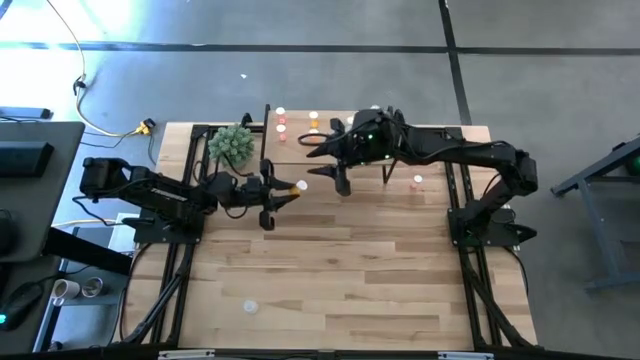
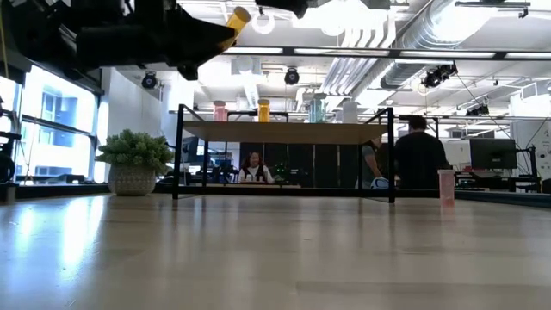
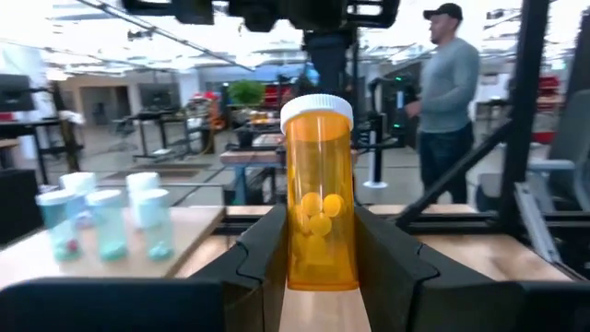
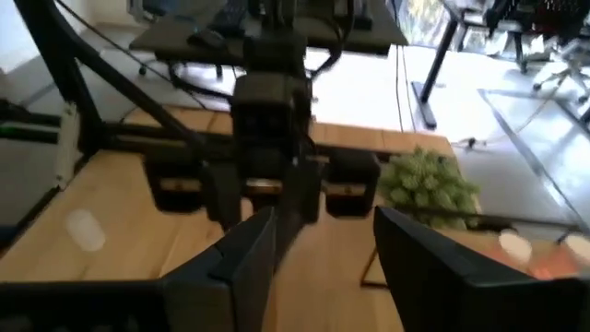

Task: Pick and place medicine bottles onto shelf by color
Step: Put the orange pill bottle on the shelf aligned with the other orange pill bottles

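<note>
While the left gripper (image 3: 318,267) is closed on an orange medicine bottle (image 3: 319,198), it holds that bottle upright by its lower body, white cap uppermost, raised clear of the bench (image 1: 340,280) near the middle of the far half, just short of the shelf (image 1: 300,135). This hold appears intended to let the right gripper take the bottle by its capped end, presumably to stand it beside the orange bottles on the shelf. The right gripper (image 4: 318,258) hangs above the shelf's front edge with its jaws parted and nothing between them. The shelf stands along the far edge of the bench and carries two pink bottles (image 2: 220,110), two orange ones, and clear bottles (image 3: 111,221) in a group. One pink bottle (image 2: 445,186) stands on the bench toward the right edge. A potted plant (image 1: 232,145) sits at the shelf's left end, close to the left arm's path; the right arm over the shelf may also crowd the approach. People show in the room beyond.
</note>
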